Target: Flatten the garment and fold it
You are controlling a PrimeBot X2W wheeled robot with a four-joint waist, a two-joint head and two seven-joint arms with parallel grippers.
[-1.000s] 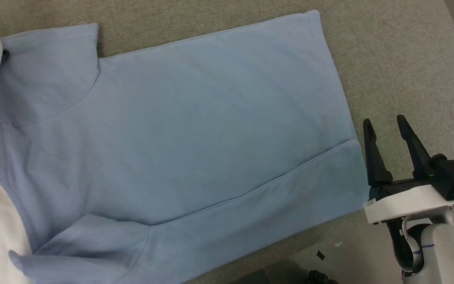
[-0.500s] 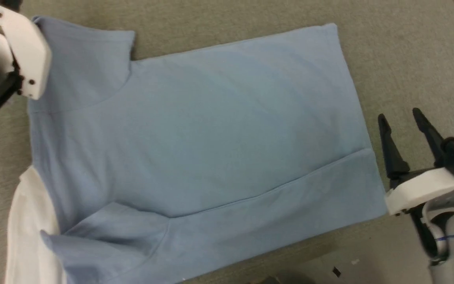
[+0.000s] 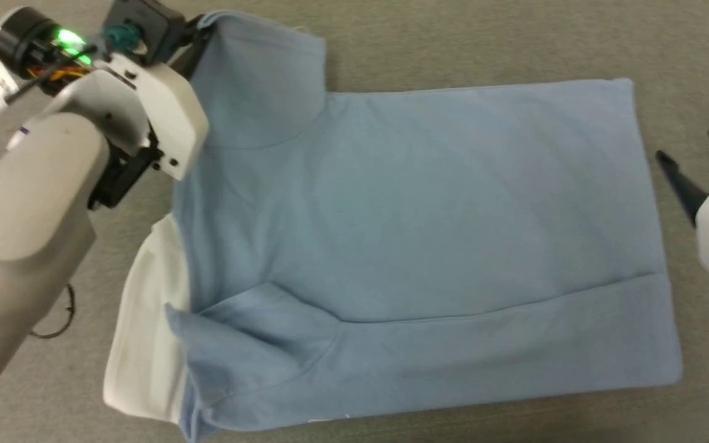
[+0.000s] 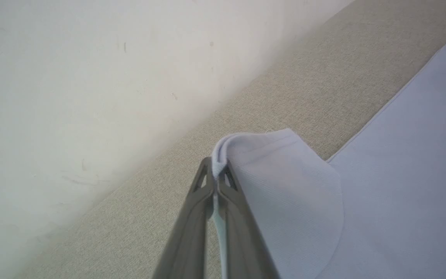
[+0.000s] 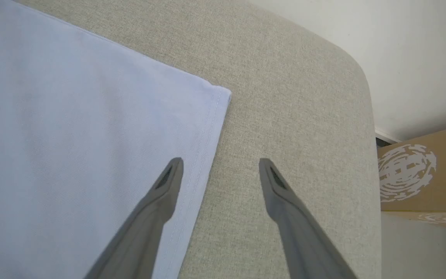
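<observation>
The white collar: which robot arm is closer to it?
Left. The left fingers pinch a sleeve near the collar; the right fingers hover open by the far hem.

The desk (image 3: pixel 453 43) is covered in grey-beige woven cloth under even light, and its corner is rounded at one o'clock in the right wrist view. A white wall (image 4: pixel 72 77) with light scuffs rises behind it, from nine to twelve o'clock in the left wrist view. At three o'clock in the right wrist view is a cardboard box (image 5: pixel 432 182) with a white print, and pale floor (image 5: pixel 416 248) lies below it.
</observation>
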